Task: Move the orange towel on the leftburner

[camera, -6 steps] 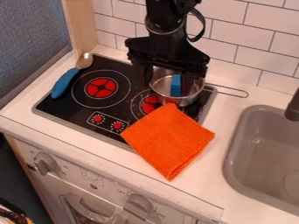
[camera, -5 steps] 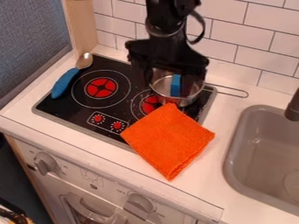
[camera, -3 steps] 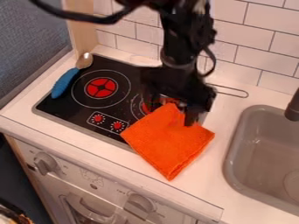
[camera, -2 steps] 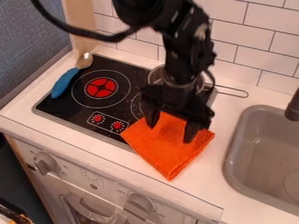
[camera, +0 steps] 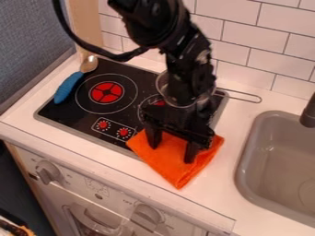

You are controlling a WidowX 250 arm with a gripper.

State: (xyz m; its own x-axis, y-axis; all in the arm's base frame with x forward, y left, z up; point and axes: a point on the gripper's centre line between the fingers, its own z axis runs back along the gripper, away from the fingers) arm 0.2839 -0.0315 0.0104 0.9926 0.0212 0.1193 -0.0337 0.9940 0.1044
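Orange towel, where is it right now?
In the camera view, the orange towel is just below centre, beneath the open gripper, overlapping the stovetop's front right corner and the counter, left of the sink.

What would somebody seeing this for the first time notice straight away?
First, the bright orange towel, partly over the stove's front right part, partly on the counter. Above it hangs the black arm, its tool open. Then the red left burner, with a blue-handled spoon along the stove's left edge.
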